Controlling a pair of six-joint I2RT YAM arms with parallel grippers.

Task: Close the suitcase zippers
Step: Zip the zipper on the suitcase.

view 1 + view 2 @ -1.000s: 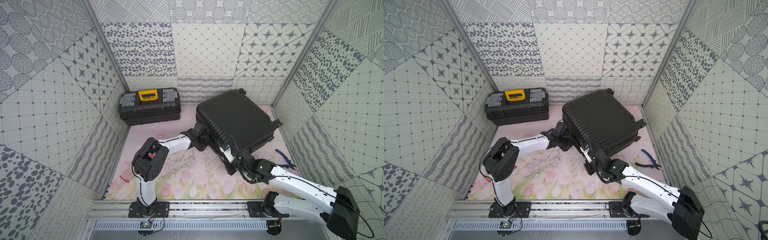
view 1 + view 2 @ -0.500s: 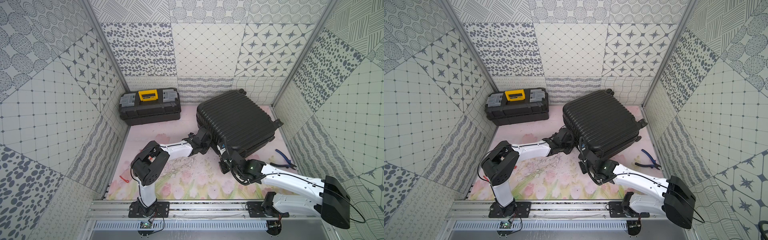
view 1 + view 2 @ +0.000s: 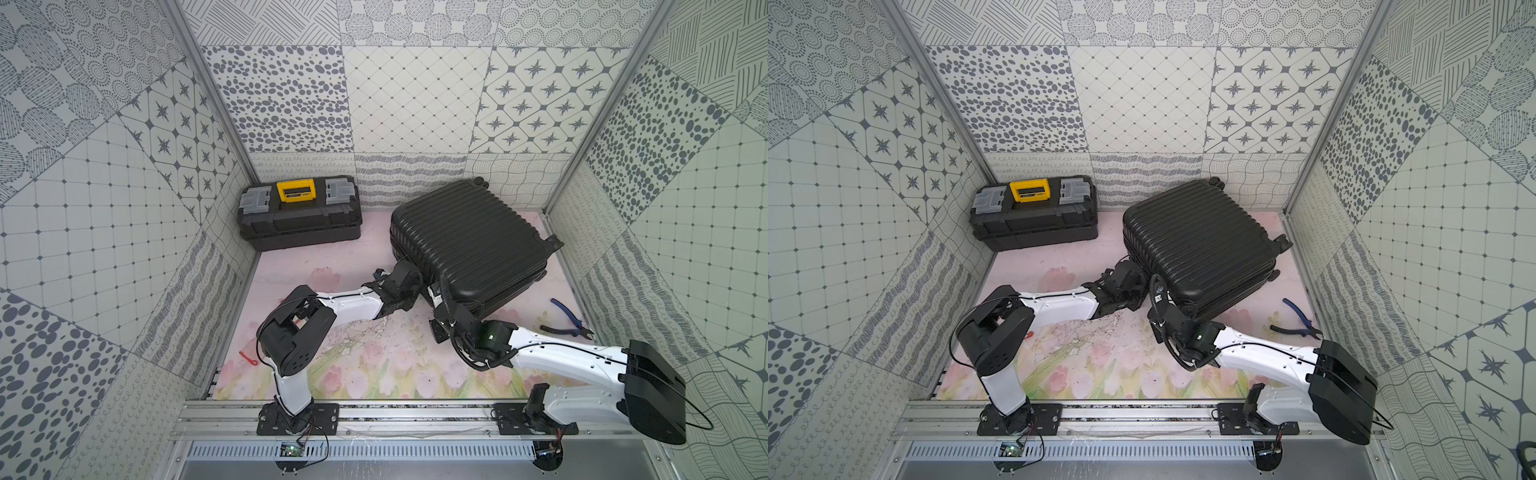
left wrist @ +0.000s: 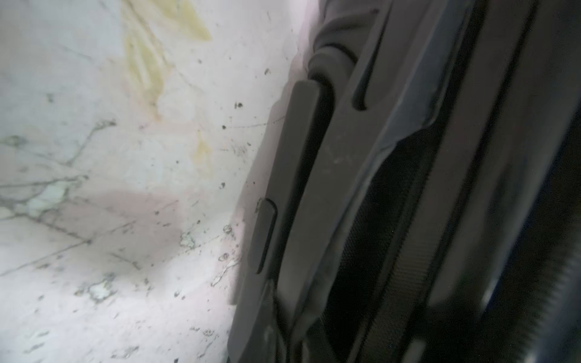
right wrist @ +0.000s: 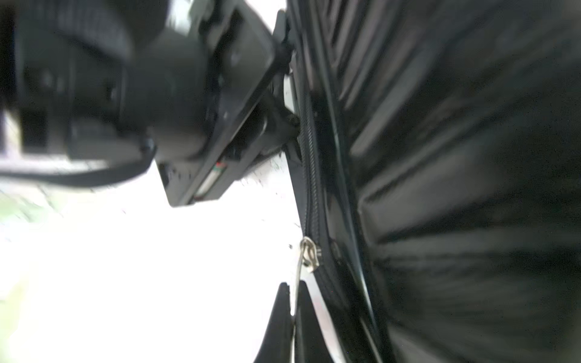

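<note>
The black ribbed suitcase (image 3: 469, 245) (image 3: 1200, 245) lies flat at the back right of the floral mat, its shell halves together. Both arms meet at its near left corner. My right gripper (image 5: 293, 301) (image 3: 435, 291) (image 3: 1156, 291) is shut on a thin metal zipper pull; its silver slider (image 5: 309, 254) sits on the zipper track (image 5: 309, 176) along the seam. My left gripper (image 3: 417, 272) (image 3: 1142, 272) (image 4: 276, 320) presses against the suitcase's side beside the zipper track (image 4: 399, 251). Its fingers look shut, and whether they hold anything is hidden in blur.
A black toolbox (image 3: 299, 214) with a yellow handle stands at the back left. Blue-handled pliers (image 3: 567, 322) lie by the right wall, near the right forearm. A small red item (image 3: 248, 358) lies at the mat's left edge. Patterned walls close in on three sides.
My right gripper has slid left along the suitcase's near edge towards the corner. The left gripper has barely moved, so the two now almost touch.
</note>
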